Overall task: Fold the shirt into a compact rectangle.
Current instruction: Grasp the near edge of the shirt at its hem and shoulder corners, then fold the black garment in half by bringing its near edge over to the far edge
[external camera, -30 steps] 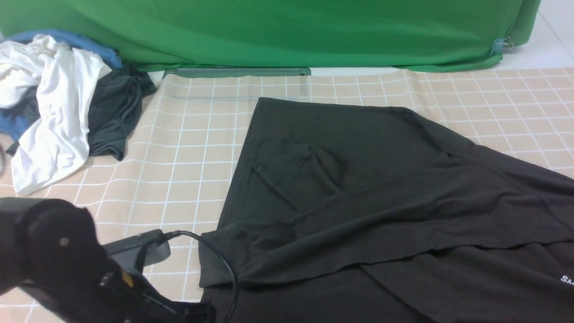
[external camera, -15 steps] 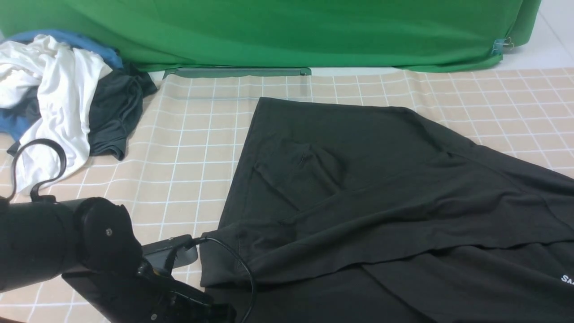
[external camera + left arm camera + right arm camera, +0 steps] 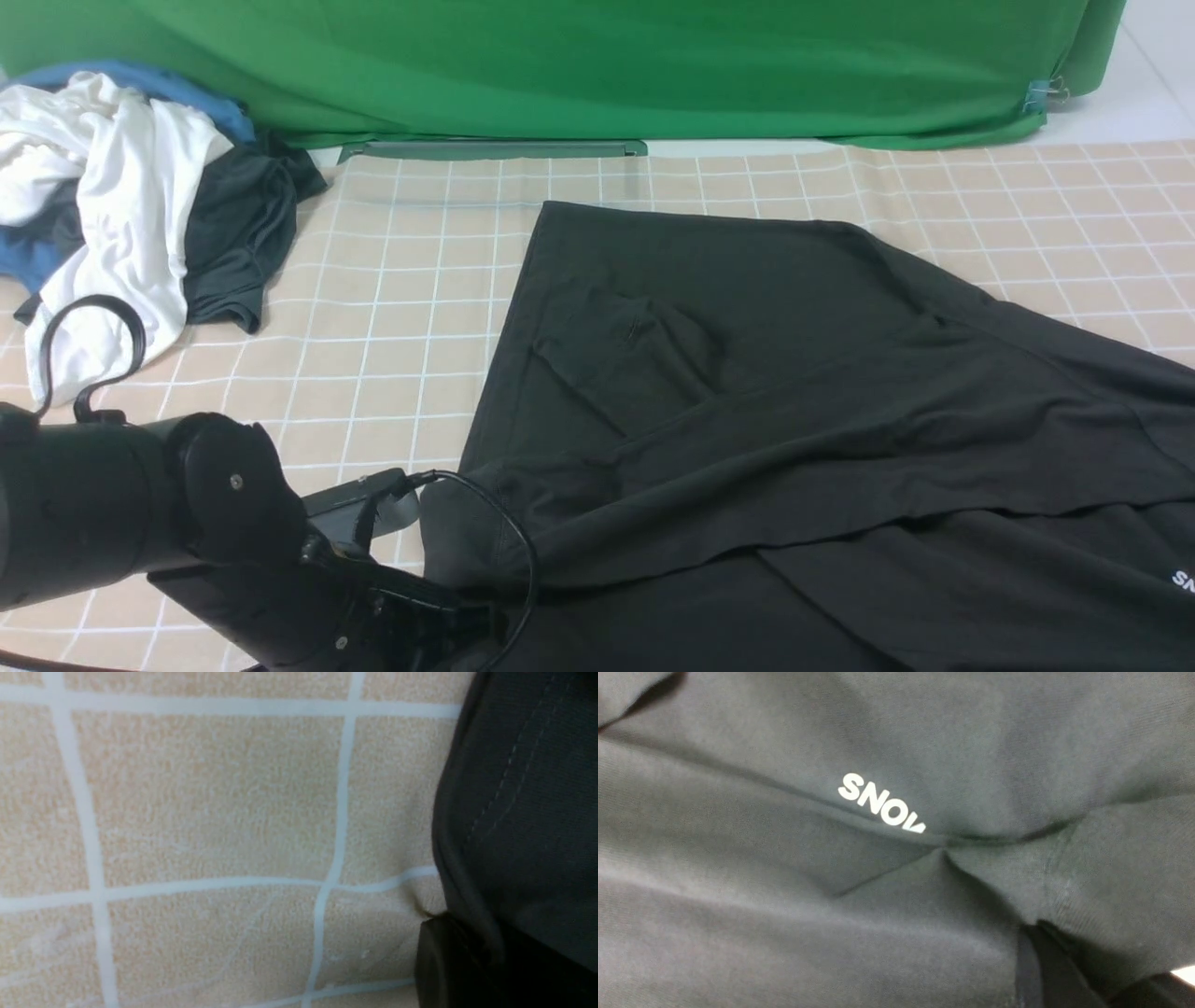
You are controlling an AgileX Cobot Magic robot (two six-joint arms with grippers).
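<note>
We see a bench (image 3: 392, 308) under a beige sheet with a white grid. Behind it, across the top of the frame, hangs a draped green cloth backdrop (image 3: 597, 65). The large black knit T-shirt (image 3: 747, 373) lies on the bench from the centre to the right and lower edges of the frame. It is partly folded, with one layer laid diagonally over another. Small white lettering (image 3: 880, 802) reading "SNOV" shows in the right wrist view.

At lower left the black left arm reaches the T-shirt's near left corner. The left hand (image 3: 457, 621) is closed tight on the stitched hem there, and the left wrist view shows that hem lying over a dark finger (image 3: 448, 961). The right hand (image 3: 1043, 970) is outside the front view. In its own wrist view the fabric gathers into creases that run into its closed grip.

In the upper left, a crumpled white garment (image 3: 121, 205), a blue garment (image 3: 187, 93) and a dark grey garment (image 3: 238, 233) lie in a heap, well apart from the T-shirt.
</note>
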